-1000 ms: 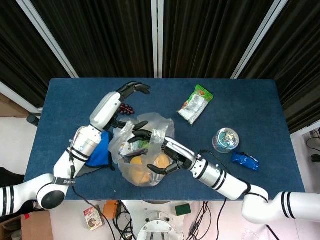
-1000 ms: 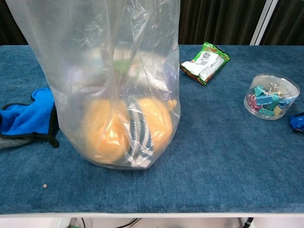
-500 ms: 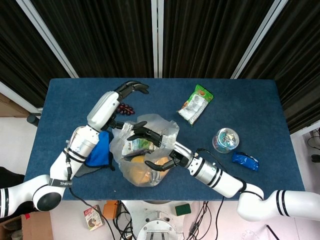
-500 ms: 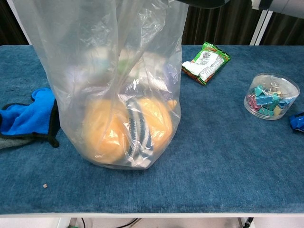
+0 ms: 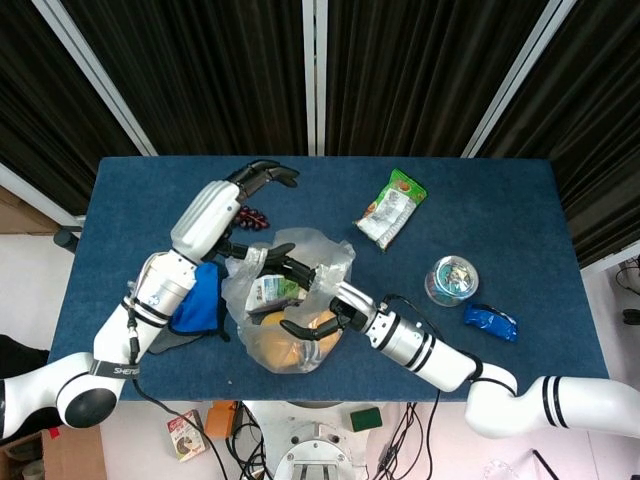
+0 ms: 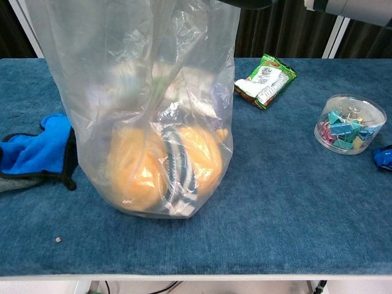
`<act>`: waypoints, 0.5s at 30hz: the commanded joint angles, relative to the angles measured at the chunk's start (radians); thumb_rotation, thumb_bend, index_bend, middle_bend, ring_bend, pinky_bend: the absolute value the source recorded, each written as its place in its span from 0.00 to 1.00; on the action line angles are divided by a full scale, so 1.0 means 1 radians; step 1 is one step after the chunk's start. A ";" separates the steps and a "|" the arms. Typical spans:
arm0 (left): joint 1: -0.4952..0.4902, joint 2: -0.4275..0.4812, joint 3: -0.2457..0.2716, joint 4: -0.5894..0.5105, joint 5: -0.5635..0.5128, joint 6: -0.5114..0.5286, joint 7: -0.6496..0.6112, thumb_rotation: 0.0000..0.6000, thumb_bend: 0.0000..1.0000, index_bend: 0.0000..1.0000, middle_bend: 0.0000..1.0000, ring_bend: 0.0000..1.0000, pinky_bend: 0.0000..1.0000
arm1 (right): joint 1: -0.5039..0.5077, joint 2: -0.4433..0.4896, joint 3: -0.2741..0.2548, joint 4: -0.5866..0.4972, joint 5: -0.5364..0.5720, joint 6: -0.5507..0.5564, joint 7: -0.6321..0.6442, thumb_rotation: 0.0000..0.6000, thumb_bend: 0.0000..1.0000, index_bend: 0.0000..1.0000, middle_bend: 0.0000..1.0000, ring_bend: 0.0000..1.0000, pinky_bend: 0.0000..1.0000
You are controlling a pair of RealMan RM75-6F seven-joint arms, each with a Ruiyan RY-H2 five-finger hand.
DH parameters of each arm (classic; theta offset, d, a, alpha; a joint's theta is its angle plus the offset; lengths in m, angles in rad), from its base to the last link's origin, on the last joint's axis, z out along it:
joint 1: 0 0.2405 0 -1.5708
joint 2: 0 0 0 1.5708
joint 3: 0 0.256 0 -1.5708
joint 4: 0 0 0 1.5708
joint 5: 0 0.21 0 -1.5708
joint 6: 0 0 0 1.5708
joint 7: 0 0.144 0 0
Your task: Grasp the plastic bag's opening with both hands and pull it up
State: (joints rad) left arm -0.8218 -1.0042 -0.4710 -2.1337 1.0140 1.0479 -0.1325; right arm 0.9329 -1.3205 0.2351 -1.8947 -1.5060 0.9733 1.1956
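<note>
The clear plastic bag [image 6: 141, 92] stands upright on the blue table, drawn up past the top of the chest view. Orange round items [image 6: 131, 168] and a striped item [image 6: 177, 171] lie in its bottom. From the head view I look down into the bag [image 5: 300, 250]. My right hand [image 5: 318, 300] reaches over the opening and grips its right rim, fingers spread across the mouth. My left hand [image 5: 255, 180] hangs behind the bag with its fingers curled above the grapes [image 5: 252, 216]. A dark digit lies at the bag's rear-left rim; whether it holds plastic is unclear.
A blue cloth [image 6: 33, 150] lies left of the bag. A green snack packet [image 5: 392, 207] sits at the back right. A round clear box of clips [image 5: 451, 280] and a blue packet [image 5: 490, 321] stand toward the right edge.
My right hand has slid left and further over the bag's opening. The bag's right side now stands wider and straighter. My left hand has barely moved.
</note>
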 commanded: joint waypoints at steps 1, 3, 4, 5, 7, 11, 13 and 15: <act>-0.004 -0.002 0.005 -0.006 -0.005 0.001 0.010 0.72 0.15 0.21 0.28 0.13 0.20 | 0.000 -0.005 0.003 0.003 0.004 -0.004 -0.005 1.00 0.42 0.08 0.15 0.00 0.01; -0.008 -0.008 0.010 -0.007 -0.007 0.001 0.022 0.72 0.15 0.21 0.28 0.13 0.20 | 0.003 -0.010 0.006 0.005 0.007 -0.009 -0.011 1.00 0.42 0.08 0.15 0.00 0.01; -0.011 -0.011 0.011 -0.008 -0.008 0.002 0.027 0.72 0.15 0.21 0.28 0.13 0.20 | 0.004 -0.012 0.008 0.006 0.008 -0.012 -0.015 1.00 0.42 0.08 0.15 0.00 0.01; -0.013 -0.013 0.011 -0.008 -0.010 0.002 0.031 0.72 0.15 0.21 0.28 0.13 0.20 | 0.006 -0.014 0.009 0.005 0.010 -0.016 -0.018 1.00 0.42 0.08 0.15 0.00 0.01; -0.019 -0.016 0.010 -0.010 -0.014 0.004 0.038 0.72 0.15 0.21 0.28 0.13 0.20 | 0.012 -0.018 0.012 0.005 0.014 -0.026 -0.024 1.00 0.42 0.08 0.15 0.00 0.01; -0.028 -0.016 0.004 -0.014 -0.026 0.008 0.052 0.72 0.15 0.21 0.28 0.13 0.20 | 0.019 -0.024 0.018 0.001 0.018 -0.039 -0.035 1.00 0.42 0.09 0.15 0.00 0.01; -0.032 -0.013 0.003 -0.019 -0.033 0.008 0.061 0.72 0.15 0.21 0.28 0.13 0.20 | 0.021 -0.027 0.021 0.000 0.021 -0.043 -0.041 1.00 0.42 0.09 0.15 0.00 0.01; -0.037 -0.010 0.003 -0.026 -0.040 0.007 0.074 0.72 0.15 0.21 0.28 0.13 0.20 | 0.023 -0.031 0.024 -0.001 0.024 -0.048 -0.047 1.00 0.42 0.10 0.15 0.00 0.01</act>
State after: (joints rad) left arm -0.8556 -1.0166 -0.4673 -2.1555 0.9778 1.0552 -0.0640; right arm 0.9553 -1.3503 0.2583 -1.8953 -1.4829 0.9270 1.1496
